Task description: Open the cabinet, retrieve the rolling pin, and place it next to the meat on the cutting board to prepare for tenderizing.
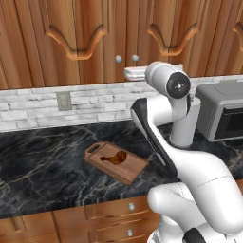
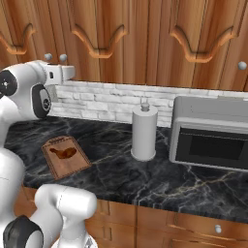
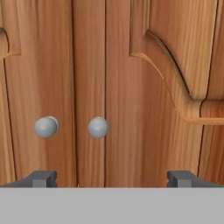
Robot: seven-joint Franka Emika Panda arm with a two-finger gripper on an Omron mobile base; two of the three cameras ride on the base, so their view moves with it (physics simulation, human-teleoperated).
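Note:
The cabinet [image 3: 144, 109] has both reddish-brown doors shut, and its two round silver knobs [image 3: 97, 127] sit side by side at the centre seam. My gripper [image 3: 113, 179] is open and faces the doors a short way off, holding nothing. From the base it is raised under the knobs [image 1: 135, 58], above the counter. The cutting board [image 1: 116, 161] lies on the dark marble with the meat [image 1: 115, 158] on it, below and left of the hand. From the right, the cutting board [image 2: 65, 156] and the meat [image 2: 64, 153] lie at the left. The rolling pin is hidden.
A grey microwave [image 2: 213, 133] stands at the right of the counter, and a paper-towel roll [image 2: 144, 131] stands beside it. A wall outlet [image 1: 63, 100] is set in the white brick backsplash. Low drawers with silver knobs [image 1: 131, 206] run under the counter edge.

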